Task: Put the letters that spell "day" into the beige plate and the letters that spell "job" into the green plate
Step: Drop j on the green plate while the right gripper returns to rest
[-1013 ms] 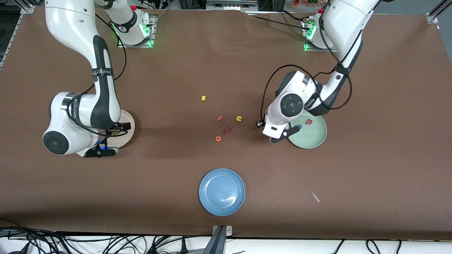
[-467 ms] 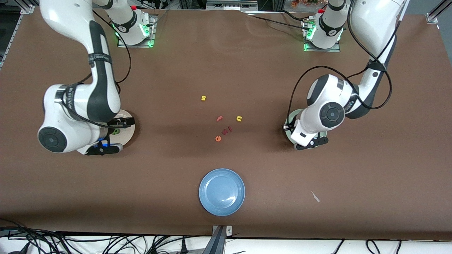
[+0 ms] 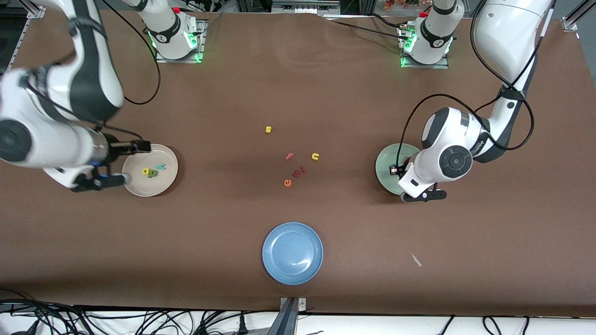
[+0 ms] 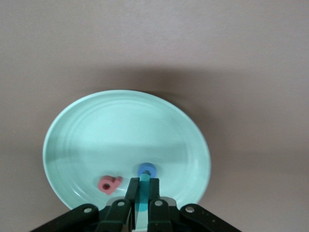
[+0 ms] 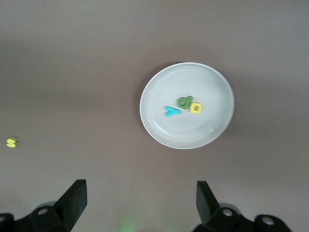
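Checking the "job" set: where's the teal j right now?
The teal j is pinched in the left gripper, over the green plate, just above the blue o and salmon-red b.

Left claw (image 4: 143, 193) pinched closed, right claw (image 5: 140, 200) spread wide, both raised.

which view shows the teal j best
The left wrist view: the teal j is pinched between the left gripper's shut fingers over the green plate. In the front view the arm hides it; the right wrist view misses it.
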{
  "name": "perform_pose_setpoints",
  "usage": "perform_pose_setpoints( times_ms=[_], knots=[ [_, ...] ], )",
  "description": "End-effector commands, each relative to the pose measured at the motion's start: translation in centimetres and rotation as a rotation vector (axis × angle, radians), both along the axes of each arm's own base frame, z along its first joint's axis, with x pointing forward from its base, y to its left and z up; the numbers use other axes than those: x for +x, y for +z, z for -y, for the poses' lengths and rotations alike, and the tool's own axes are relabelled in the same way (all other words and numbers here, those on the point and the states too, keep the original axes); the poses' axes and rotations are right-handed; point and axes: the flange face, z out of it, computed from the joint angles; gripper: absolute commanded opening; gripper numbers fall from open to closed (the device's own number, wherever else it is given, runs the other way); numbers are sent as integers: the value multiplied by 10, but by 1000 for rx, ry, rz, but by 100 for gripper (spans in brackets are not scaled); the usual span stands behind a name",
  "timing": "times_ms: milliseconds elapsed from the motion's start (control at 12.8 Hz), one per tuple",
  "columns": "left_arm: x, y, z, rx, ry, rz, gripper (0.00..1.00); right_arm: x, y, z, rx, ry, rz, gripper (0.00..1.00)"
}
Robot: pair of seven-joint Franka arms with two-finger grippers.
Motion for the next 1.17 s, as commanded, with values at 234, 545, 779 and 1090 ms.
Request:
perform_pose_setpoints(
  times_ms=[234, 545, 779, 1090],
  knots=[
    [1, -55, -25, 16, -22, -38, 0, -51, 76, 56, 14, -87, 109, 100],
    [4, -72, -45, 32, -14, -34, 9, -66, 121, 58, -27, -76, 171, 100],
    [5, -66, -44, 29, -2, -36, 100, -69, 138, 53, -24, -65, 188, 100],
    [1, -14, -41, 31, 9, -76, 100, -71, 148, 58, -19, -77, 168, 100]
  ],
)
